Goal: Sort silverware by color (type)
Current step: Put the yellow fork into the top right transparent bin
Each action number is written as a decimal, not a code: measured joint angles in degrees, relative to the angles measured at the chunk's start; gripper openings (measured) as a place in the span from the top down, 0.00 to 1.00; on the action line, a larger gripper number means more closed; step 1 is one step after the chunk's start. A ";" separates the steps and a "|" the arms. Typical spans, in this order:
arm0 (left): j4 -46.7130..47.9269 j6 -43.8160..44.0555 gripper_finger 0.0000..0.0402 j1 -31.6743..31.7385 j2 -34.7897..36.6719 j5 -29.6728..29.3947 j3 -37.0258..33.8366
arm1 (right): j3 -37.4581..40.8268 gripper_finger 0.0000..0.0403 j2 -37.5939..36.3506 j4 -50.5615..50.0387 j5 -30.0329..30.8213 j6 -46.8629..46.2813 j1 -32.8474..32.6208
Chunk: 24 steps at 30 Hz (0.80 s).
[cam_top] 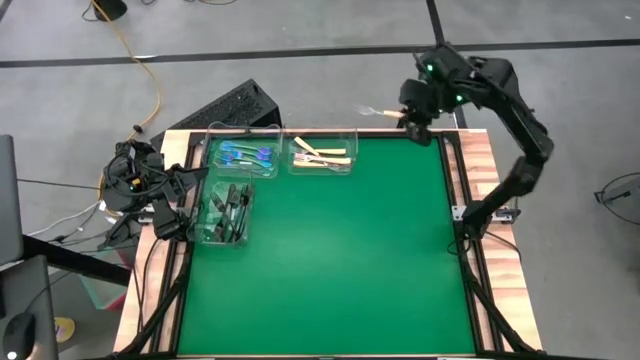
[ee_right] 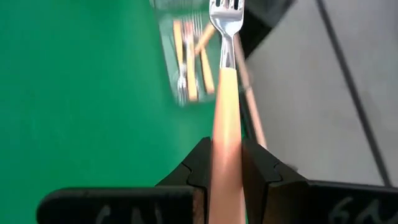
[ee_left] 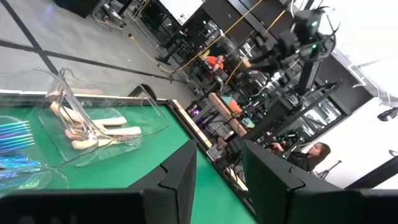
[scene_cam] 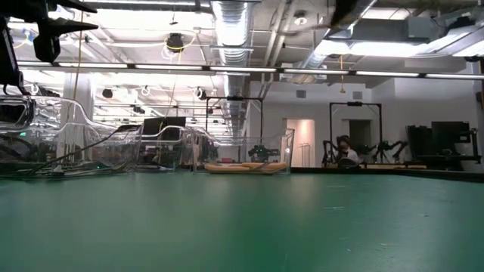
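From my station I see the right gripper [ee_right: 225,163] clamped on a tan-handled fork [ee_right: 225,93], silver tines pointing away from the wrist, raised above the far right corner of the green table [cam_top: 330,250], just past the bin of tan-handled forks [cam_top: 322,155]. The blue forks [cam_top: 245,154] sit in the next clear bin along the far edge, and the dark forks [cam_top: 228,212] fill a third bin nearer the left side. My left gripper [ee_left: 217,171] waits by the table's left edge, fingers parted and holding nothing. I can see faint handwritten marks on the right gripper.
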<state>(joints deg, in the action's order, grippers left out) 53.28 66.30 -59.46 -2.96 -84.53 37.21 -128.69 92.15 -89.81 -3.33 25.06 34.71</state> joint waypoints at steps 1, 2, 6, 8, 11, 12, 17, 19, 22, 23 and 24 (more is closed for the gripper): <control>0.00 0.02 0.72 -0.02 0.00 0.00 0.00 | 3.02 0.84 -1.81 0.17 0.06 -0.08 0.43; 0.00 0.04 0.72 -0.02 0.00 0.00 0.00 | 6.75 0.84 -3.68 1.22 0.32 -0.17 0.74; 0.00 0.17 0.72 0.00 0.00 -0.27 0.00 | 27.02 0.84 -13.50 11.88 0.08 -2.98 0.41; -0.02 0.22 0.72 0.00 0.00 -0.42 0.00 | 38.48 0.84 -19.03 19.48 0.09 -4.51 -0.31; -0.02 0.48 0.72 0.00 0.00 -0.84 0.00 | 53.53 0.84 -26.49 32.80 0.57 -8.19 -2.01; -0.02 0.45 0.72 -0.01 0.00 -0.89 0.00 | 57.95 0.84 -28.45 36.76 0.59 -9.36 -2.40; -0.02 0.37 0.72 -0.02 0.00 -2.74 0.00 | 76.09 0.84 -33.23 57.66 0.96 -16.12 -4.23; -0.02 0.35 0.72 -0.01 0.00 -3.61 0.00 | 80.44 0.84 -32.90 65.36 1.13 -18.55 -4.89; -0.02 -0.67 0.72 -0.02 0.00 -4.75 0.00 | 83.66 0.84 -29.60 75.56 1.04 -19.09 -5.97; -0.02 -1.24 0.72 0.00 0.00 -4.92 0.00 | 84.02 0.84 -27.69 78.68 1.06 -18.85 -6.28; 0.00 -1.84 0.72 -0.02 0.00 -5.09 0.00 | 84.04 0.84 -25.58 81.53 0.96 -18.39 -6.38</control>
<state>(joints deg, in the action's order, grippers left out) 53.28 64.46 -59.48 -2.96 -89.62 37.21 -44.64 66.57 -8.28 -2.37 6.67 28.33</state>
